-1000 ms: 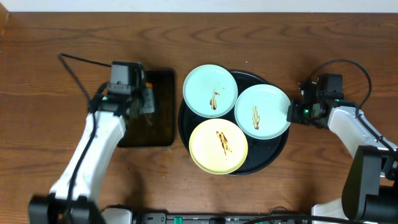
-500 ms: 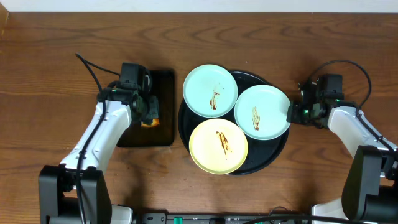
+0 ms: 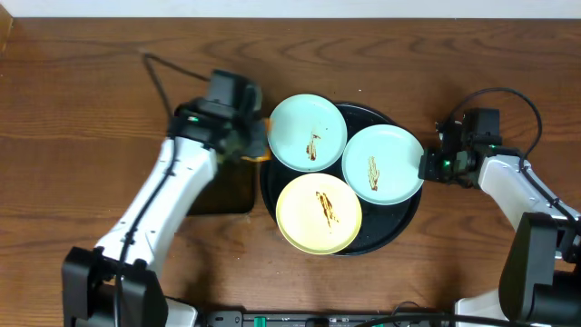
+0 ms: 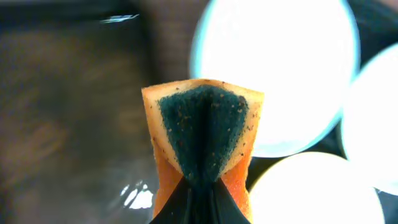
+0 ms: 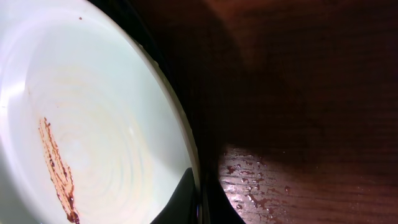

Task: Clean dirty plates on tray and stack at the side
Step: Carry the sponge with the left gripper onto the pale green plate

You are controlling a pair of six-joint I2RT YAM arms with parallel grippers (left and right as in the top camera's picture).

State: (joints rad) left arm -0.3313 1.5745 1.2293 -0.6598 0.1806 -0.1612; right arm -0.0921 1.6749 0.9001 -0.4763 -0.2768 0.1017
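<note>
Three smeared plates sit on the round black tray (image 3: 399, 222): a pale blue one (image 3: 307, 132) at the back left, a pale blue one (image 3: 382, 163) at the right, and a pale yellow one (image 3: 319, 213) in front. My left gripper (image 3: 251, 141) is shut on an orange sponge with a dark green face (image 4: 202, 134), held just left of the back-left blue plate (image 4: 273, 68). My right gripper (image 3: 425, 166) is shut on the right rim of the right blue plate (image 5: 93, 124), with brown sauce showing in it.
A smaller rectangular black tray (image 3: 222, 191) lies left of the round tray, under my left arm. Bare wooden table (image 3: 82, 182) surrounds both trays. Cables run behind each arm.
My left gripper has lifted the sponge off the rectangular tray and moved right and back, to the edge of the back-left blue plate. The right arm has not moved.
</note>
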